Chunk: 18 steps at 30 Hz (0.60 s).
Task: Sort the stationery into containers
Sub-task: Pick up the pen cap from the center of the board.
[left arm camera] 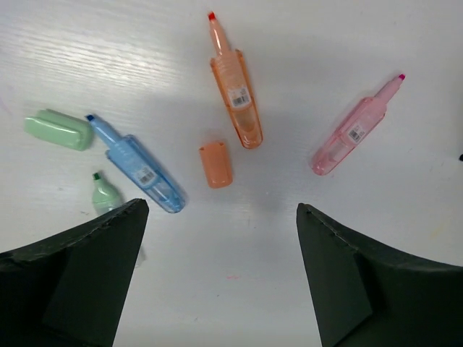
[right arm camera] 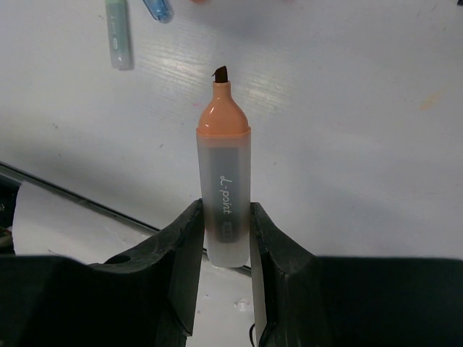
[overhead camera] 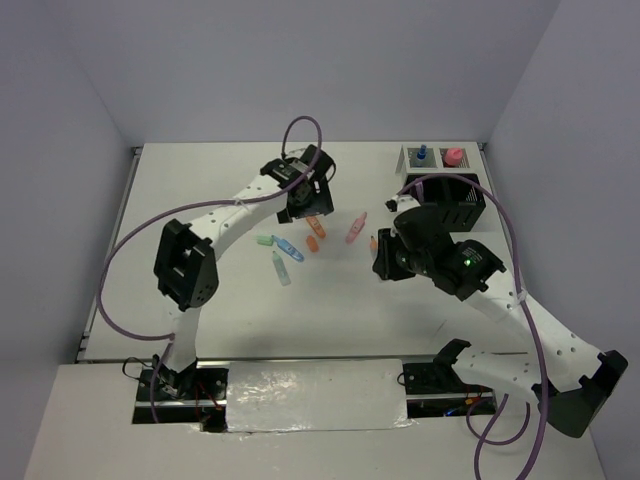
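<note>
1. The white tray, upper right, is already partly filled.
2. An orange-tipped marker is clamped in the right hand.
3. An orange marker, pink marker and blue marker are left on the worktop, under the spread-open left hand.

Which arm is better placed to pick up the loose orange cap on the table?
Left. The left hand hovers open over the orange cap, holding nothing. The right hand is shut on an uncapped marker, off to the side.
</note>
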### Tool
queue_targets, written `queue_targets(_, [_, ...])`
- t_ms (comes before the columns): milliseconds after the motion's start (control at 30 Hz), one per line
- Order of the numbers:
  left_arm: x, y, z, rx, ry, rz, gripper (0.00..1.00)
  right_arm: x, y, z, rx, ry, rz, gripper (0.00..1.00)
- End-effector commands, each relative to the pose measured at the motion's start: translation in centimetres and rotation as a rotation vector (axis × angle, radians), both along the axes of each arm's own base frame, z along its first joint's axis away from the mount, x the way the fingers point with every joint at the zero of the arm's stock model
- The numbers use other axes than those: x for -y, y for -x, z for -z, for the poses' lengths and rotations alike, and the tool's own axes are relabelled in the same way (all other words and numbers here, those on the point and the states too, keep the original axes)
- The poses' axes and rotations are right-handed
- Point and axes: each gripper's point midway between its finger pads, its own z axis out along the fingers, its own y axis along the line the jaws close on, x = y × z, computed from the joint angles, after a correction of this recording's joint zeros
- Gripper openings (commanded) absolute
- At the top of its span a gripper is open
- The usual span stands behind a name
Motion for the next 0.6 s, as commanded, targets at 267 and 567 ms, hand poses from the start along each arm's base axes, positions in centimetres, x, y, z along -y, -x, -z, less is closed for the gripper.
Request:
queue_targets(267, [-3.9,0.4,-4.6,0.054,0.029,0.12,0.95,-0.4,-0.9,-0.7,0.084,0.037,-0.11,0.11])
queue_targets(567, [-1.8,1.5,-3.0,0.011,0.07,0.113,0.94,-0.5,-1.0,0.3,0.06,0.042,-0.095,0.11])
